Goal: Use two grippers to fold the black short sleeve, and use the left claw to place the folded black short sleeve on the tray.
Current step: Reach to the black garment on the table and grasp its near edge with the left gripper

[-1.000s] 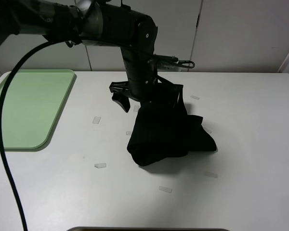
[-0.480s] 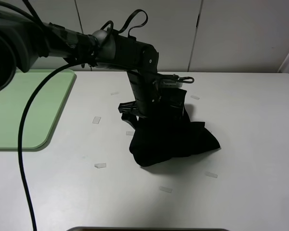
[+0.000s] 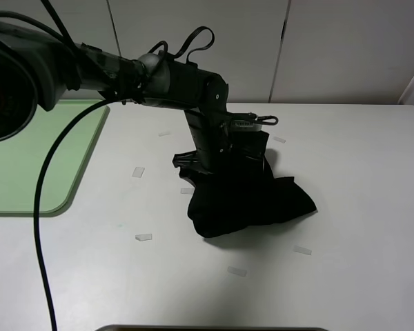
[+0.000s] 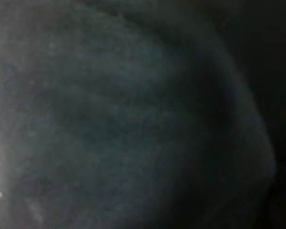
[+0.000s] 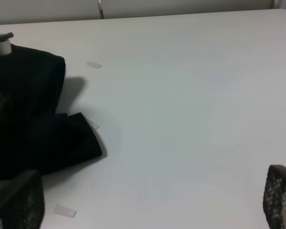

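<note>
Black short sleeve: lay bunched in a dark heap near the middle of the white table, well apart from the tray; the folds looked loose and uneven, with one corner spread toward the right side.
Tray: pale green, sat at the left edge of the table, with nothing visible on its exposed surface.
Left tool: was pressed down into the upper left part of the heap; black on black hid the tips in the high view, and the left wrist view showed only dark cloth filling the picture, so I could not tell whether the fingers stood apart or had clamped the fabric.
Right tool: stood wide apart well above the table on the right, holding nothing; both mesh-faced fingers framed bare table in the right wrist view, with the shirt's edge off to one side.
Tape scraps: small pale bits were scattered on the table around the shirt.
Step in hand, as judged: gathering the folded bundle with the left tool for the carry to the tray.
Doing it well: the bite probably needed to take in several layers near the bundle's middle, not a single edge, so the stack would lift whole; a slow lift would show any layer slipping loose.
Risk: a shallow pinch could let the folds open and trail on the table.
</note>
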`<state>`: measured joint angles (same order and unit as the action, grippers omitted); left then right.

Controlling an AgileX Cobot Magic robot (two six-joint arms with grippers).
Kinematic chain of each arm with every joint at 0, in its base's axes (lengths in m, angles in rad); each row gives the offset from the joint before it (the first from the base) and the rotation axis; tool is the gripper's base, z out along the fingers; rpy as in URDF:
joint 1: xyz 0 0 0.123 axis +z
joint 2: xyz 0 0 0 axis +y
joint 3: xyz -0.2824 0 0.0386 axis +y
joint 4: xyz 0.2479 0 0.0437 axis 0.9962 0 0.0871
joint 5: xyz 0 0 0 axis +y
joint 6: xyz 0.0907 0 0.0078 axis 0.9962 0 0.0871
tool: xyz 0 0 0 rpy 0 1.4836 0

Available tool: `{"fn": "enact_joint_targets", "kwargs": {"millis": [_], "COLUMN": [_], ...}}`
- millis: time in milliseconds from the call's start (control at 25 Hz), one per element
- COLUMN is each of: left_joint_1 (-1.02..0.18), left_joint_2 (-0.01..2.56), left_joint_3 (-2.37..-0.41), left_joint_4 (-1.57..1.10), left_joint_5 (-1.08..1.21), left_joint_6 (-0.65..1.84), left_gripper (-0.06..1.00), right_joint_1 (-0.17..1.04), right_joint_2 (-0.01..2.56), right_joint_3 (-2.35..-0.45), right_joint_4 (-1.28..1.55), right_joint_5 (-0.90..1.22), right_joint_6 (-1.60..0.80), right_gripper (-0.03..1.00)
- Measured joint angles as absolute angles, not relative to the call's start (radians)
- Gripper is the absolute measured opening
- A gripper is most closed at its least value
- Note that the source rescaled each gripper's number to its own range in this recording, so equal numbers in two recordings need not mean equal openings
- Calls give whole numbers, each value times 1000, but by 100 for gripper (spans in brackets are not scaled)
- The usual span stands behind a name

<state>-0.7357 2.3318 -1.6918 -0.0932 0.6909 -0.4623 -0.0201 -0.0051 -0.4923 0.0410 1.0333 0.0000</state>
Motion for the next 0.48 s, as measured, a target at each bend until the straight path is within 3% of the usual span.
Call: {"fn": "enact_joint_targets", "kwargs": {"millis": [200,480], "left_joint_1": [-736,-714], "left_joint_2": [2332,2326], "left_joint_3": [-1695,-1698], "left_joint_4": [-86,-91], "left_joint_5": [700,733], "left_joint_6": [-459,-420], "left_gripper": [56,48], "right_joint_1": [-20,-20], "right_joint_2": [-5,-5], "right_joint_3": [-492,-492], "right_joint_4": [41,41], "right_joint_5": [1033,1033], "right_joint_6": [0,0], "right_gripper": [100,100]}}
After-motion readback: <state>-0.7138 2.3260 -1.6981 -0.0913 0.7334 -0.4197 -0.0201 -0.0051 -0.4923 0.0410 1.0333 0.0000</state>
